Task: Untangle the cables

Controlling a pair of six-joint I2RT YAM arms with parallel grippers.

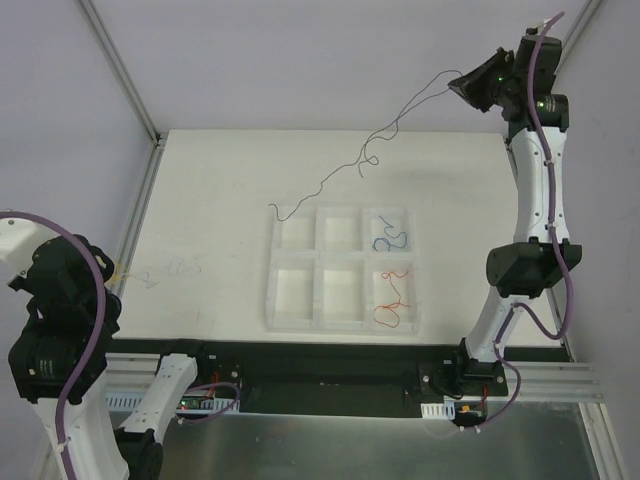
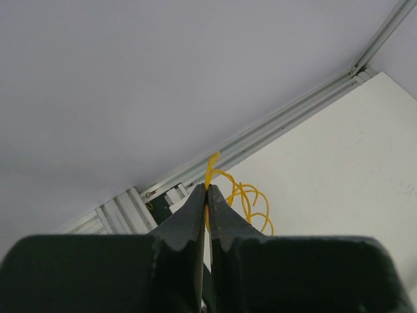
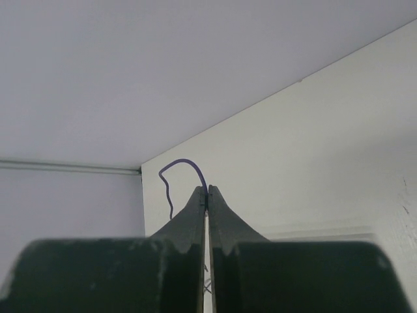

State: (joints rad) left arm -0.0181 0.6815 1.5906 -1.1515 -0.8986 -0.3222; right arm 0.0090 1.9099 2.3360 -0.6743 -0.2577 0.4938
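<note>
Your left claw, lower left, clamps a yellow wire; right claw, raised upper right, a dark wire.

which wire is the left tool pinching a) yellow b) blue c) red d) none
a: the left tool is shut on the curly yellow wire, while the red wire and blue wire lie in the tray.

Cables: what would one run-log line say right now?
left gripper shut on yellow cable | right gripper shut on dark cable | blue cable, red cable in tray
</note>
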